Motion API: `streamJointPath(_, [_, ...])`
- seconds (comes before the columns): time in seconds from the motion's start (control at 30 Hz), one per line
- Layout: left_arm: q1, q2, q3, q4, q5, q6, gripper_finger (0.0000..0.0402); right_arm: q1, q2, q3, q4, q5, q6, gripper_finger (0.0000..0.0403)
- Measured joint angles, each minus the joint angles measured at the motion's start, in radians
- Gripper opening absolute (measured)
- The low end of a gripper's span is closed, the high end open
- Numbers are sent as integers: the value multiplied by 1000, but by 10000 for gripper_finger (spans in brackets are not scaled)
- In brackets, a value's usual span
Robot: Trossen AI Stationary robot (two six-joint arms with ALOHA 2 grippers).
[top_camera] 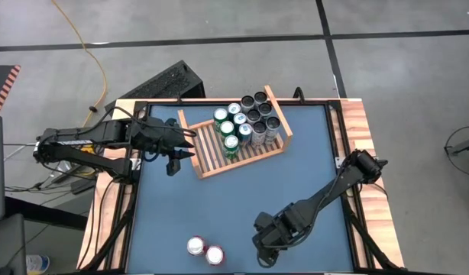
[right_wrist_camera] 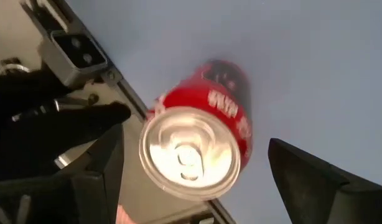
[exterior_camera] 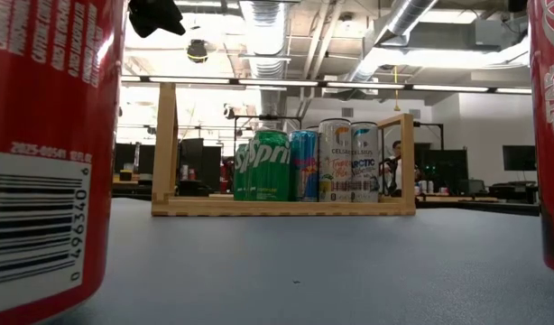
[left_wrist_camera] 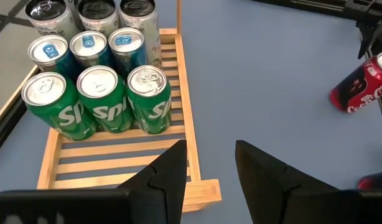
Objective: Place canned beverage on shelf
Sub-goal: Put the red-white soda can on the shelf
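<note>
The wooden shelf [top_camera: 216, 169] stands at the table's far middle and holds three green cans [left_wrist_camera: 107, 102], three blue cans [left_wrist_camera: 88, 50] and several dark-topped cans [top_camera: 257, 111]; it also shows in the low view [exterior_camera: 166, 135]. Two red cans [top_camera: 196, 246] [top_camera: 215, 254] stand upright on their bases near the table's near edge. My left gripper [top_camera: 181, 155] is open and empty over the shelf's left end [left_wrist_camera: 197, 186]. My right gripper [top_camera: 261, 250] is open beside the red cans. One red can [right_wrist_camera: 197, 149] shows between its spread fingers [right_wrist_camera: 107, 162], apart from them.
The blue table top [top_camera: 295, 168] has a black border [top_camera: 364, 153]. The two red cans stand close to the low camera [exterior_camera: 51, 153] [exterior_camera: 552, 135]. A dark keyboard-like object [top_camera: 162, 82] lies beyond the table's far left corner. Bare blue surface lies between the shelf and the red cans.
</note>
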Motion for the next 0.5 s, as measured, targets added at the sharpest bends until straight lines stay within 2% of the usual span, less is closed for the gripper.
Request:
streamJointPath(0.3, [0, 0, 0, 0, 0, -2, 123, -27, -2, 0, 16, 35, -49, 311])
streamJointPath(0.4, [0, 0, 0, 0, 0, -2, 123, -12, -2, 0, -8, 86, -31, 311])
streamJointPath(0.5, [0, 0, 0, 0, 0, -2, 123, 7, -2, 7, -37, 94, 6, 311])
